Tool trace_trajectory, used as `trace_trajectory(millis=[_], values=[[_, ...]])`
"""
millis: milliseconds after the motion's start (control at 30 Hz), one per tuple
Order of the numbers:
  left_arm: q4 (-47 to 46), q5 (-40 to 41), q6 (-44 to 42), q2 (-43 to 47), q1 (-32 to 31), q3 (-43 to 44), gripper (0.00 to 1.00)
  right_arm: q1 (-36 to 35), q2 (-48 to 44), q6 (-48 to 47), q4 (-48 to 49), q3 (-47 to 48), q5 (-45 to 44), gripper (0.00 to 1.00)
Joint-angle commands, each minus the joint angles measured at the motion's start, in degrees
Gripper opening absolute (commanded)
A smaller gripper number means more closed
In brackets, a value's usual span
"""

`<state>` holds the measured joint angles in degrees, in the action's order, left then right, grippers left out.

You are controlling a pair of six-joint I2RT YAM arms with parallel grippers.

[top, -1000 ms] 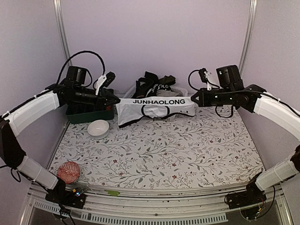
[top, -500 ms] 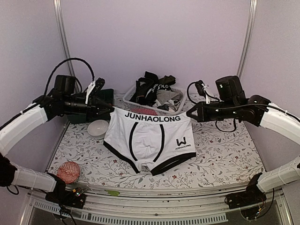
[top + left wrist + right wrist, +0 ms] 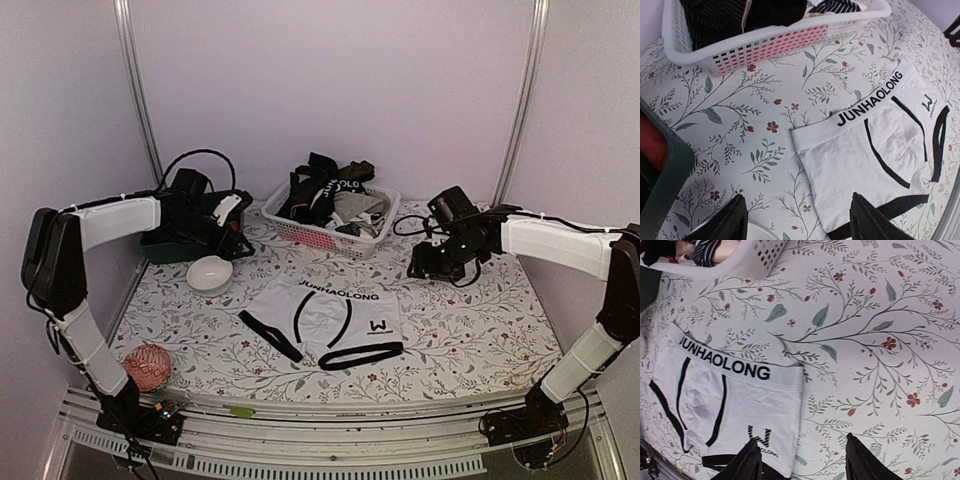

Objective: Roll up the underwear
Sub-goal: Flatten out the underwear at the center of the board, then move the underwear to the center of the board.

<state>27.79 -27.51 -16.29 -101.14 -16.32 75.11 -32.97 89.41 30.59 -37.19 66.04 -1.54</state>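
On the bench (image 3: 480, 330) just in front of the basket (image 3: 318, 237), the white underwear (image 3: 335, 318) lies flat, waistband running left-right on the basket side, leg holes toward the arm bases, left jaws and right jaws both released and empty, and I can't sort out the dark pile (image 3: 325, 190) in the basket.

The underwear (image 3: 335, 320) is soft, matt cloth — white, with black piping and a smooth printed waistband. The basket (image 3: 318, 238) is white plastic lattice with a faint sheen. The desk (image 3: 470, 330) has a flat, matt covering printed with flowers. The bowl (image 3: 209, 273) looks glossy and smooth — the bin (image 3: 168, 250) near it is dull dark-green plastic.
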Motion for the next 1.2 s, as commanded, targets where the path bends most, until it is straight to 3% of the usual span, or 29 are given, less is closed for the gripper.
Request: trace_trajectory(millis=[0,267,467,700,933,1167], values=[[5.8,-0.9,-8.6,6.1,-0.9,-5.4,0.7,-0.5,3.5,-5.7,6.5,2.7,14.3,0.51],[8.5,-2.5,-9.0,10.0,-1.0,-11.6,0.69,-7.6,22.2,-15.9,5.8,16.0,19.9,0.33],[8.6,-1.5,-8.3,11.5,-1.0,-12.6,0.69,-8.4,27.9,-18.8,4.0,16.6,18.9,0.23],[9.1,-1.9,-8.9,11.3,-1.6,-13.6,0.68,-11.7,25.2,-19.0,3.1,7.2,21.2,0.22],[9.7,0.2,-9.0,7.7,-6.1,-14.3,0.62,-24.2,24.6,-14.8,7.7,6.0,36.4,0.24],[8.3,7.0,-8.2,-0.3,-12.0,-14.1,0.57,-19.3,12.5,-8.6,10.6,1.7,31.4,0.27]])
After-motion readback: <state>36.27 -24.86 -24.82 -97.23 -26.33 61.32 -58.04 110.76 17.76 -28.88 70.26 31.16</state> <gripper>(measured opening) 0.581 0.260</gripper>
